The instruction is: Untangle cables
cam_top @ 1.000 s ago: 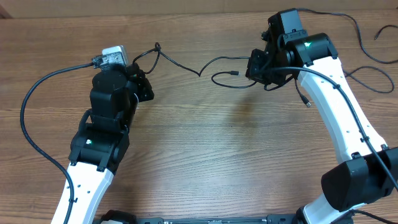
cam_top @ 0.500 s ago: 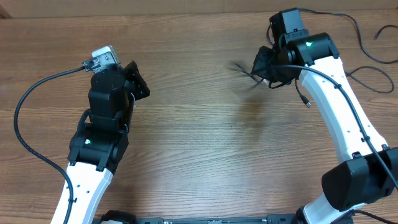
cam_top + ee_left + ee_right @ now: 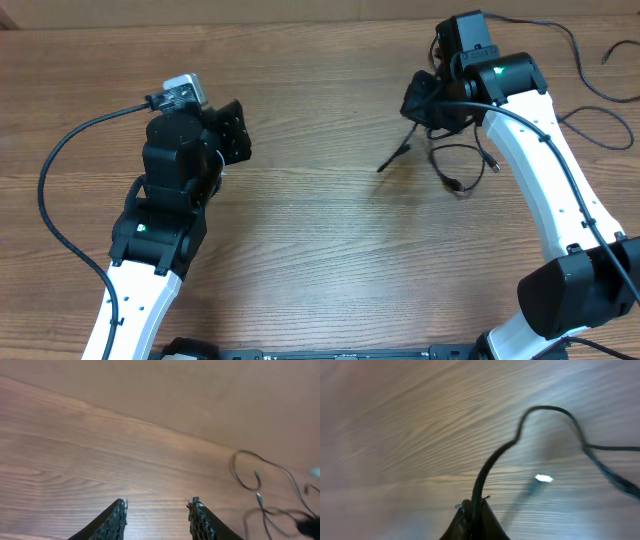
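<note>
A thin black cable [image 3: 441, 152] hangs from my right gripper [image 3: 419, 100] near the back right of the table. One strand of it slants down-left to a plug end [image 3: 381, 168], and a loop trails to another plug [image 3: 456, 186]. In the right wrist view the gripper [image 3: 474, 505] is shut on the cable [image 3: 496, 455], which arcs up and off to the right. A bright plug tip [image 3: 543, 478] shows beside it. My left gripper [image 3: 236, 131] stands open at the left, well away from the cable. Its fingers [image 3: 116, 519] have only bare wood between them. The cable [image 3: 250, 477] lies far to its right.
More thin black cords [image 3: 600, 92] lie at the table's back right corner. The left arm's thick wire [image 3: 52, 170] loops out over the left side of the wooden table [image 3: 320, 250].
My left gripper has opened and let go of the cable. The cable, stretched between both grippers a second ago, has sprung over to the right and now dangles under the right gripper.
</note>
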`<state>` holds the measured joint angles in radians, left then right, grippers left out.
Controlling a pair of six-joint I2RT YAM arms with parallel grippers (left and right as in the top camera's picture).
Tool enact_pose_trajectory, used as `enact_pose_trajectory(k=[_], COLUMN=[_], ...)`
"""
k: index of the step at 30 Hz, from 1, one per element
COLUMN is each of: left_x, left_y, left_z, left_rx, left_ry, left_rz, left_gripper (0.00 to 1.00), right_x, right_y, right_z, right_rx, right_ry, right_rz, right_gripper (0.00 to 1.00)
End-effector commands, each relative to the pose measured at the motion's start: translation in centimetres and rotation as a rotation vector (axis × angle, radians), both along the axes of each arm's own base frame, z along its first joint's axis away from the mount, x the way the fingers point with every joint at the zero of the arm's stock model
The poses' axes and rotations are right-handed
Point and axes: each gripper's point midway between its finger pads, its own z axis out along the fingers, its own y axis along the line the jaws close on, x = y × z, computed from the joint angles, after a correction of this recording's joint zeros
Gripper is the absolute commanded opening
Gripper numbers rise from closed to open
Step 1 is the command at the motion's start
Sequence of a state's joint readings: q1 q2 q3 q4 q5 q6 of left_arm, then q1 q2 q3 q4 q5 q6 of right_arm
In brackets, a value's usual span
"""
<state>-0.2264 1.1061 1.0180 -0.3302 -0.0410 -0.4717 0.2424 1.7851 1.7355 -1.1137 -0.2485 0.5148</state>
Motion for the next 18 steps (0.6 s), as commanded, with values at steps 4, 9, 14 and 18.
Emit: enact_pose_trajectory(k=[4, 9, 14, 18], left_x=[-0.5, -0.6, -0.9, -1.3], left_y=[-1.1, -1.0, -1.2, -2.5], left_z=[1.2, 0.9, 0.3, 0.5], left_rx=[0.019, 0.023, 0.028, 0.055], left_ry=[-0.030, -0.016, 0.009, -0.007], left_rz=[-0.091, -0.087, -0.109, -0.206], left_gripper=[0.44, 0.48, 0.54, 0.60], right_x=[-2.5, -3.3, -4.0, -5.0], right_y=[7.4, 8.7, 8.5, 8.3], right_z=[5.9, 8.5, 11.7, 15.1], right_rx=[0.425, 0.537, 0.537, 0.540], right_ry=[-0.108, -0.159, -0.244, -0.324], right_rz=[0.414, 0.498, 0.519, 0.532], right_gripper=[0.04, 0.04, 0.04, 0.04])
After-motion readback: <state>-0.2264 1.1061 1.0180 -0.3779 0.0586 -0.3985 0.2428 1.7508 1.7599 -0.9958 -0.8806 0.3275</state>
